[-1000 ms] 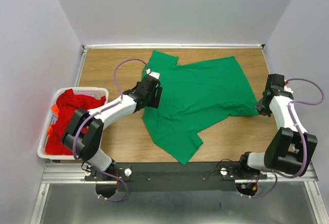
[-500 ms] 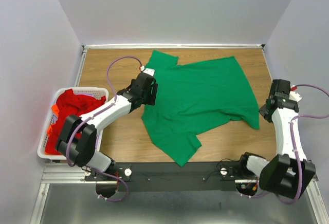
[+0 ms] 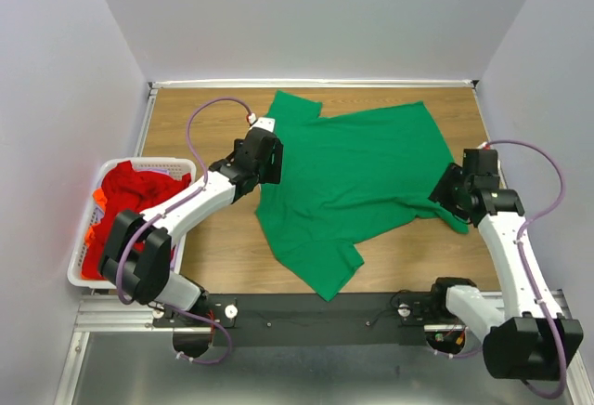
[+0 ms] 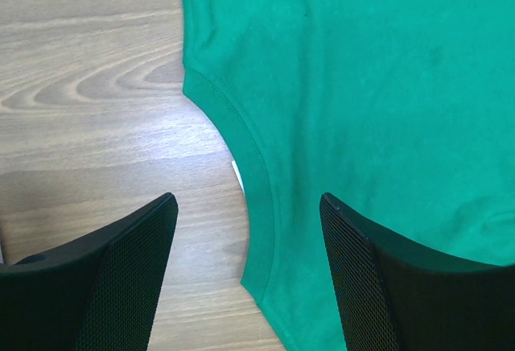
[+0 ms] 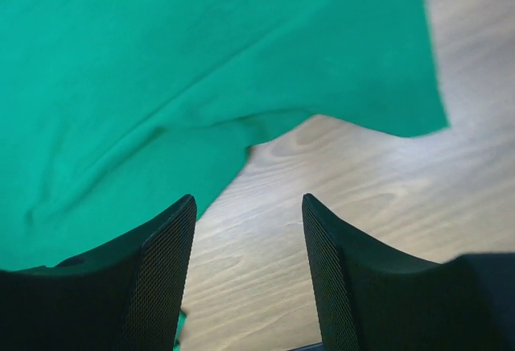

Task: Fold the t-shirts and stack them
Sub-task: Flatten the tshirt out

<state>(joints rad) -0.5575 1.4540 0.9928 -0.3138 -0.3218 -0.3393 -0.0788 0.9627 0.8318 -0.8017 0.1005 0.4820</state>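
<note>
A bright green t-shirt lies spread and slightly rumpled across the wooden table. My left gripper hovers open over the shirt's left edge. In the left wrist view the left gripper straddles the curved neckline hem without touching it. My right gripper is open over the shirt's lower right edge. In the right wrist view the right gripper has only bare wood between its fingers, with the green cloth just beyond them. Red and orange t-shirts are piled in the basket.
A white slatted basket stands at the table's left edge. Grey walls close in the back and both sides. A black rail with both arm bases runs along the near edge.
My right gripper has opened and let go of the shirt's right corner, which now lies flat; that arm swung in to the left. My left gripper shifted slightly up and left.
</note>
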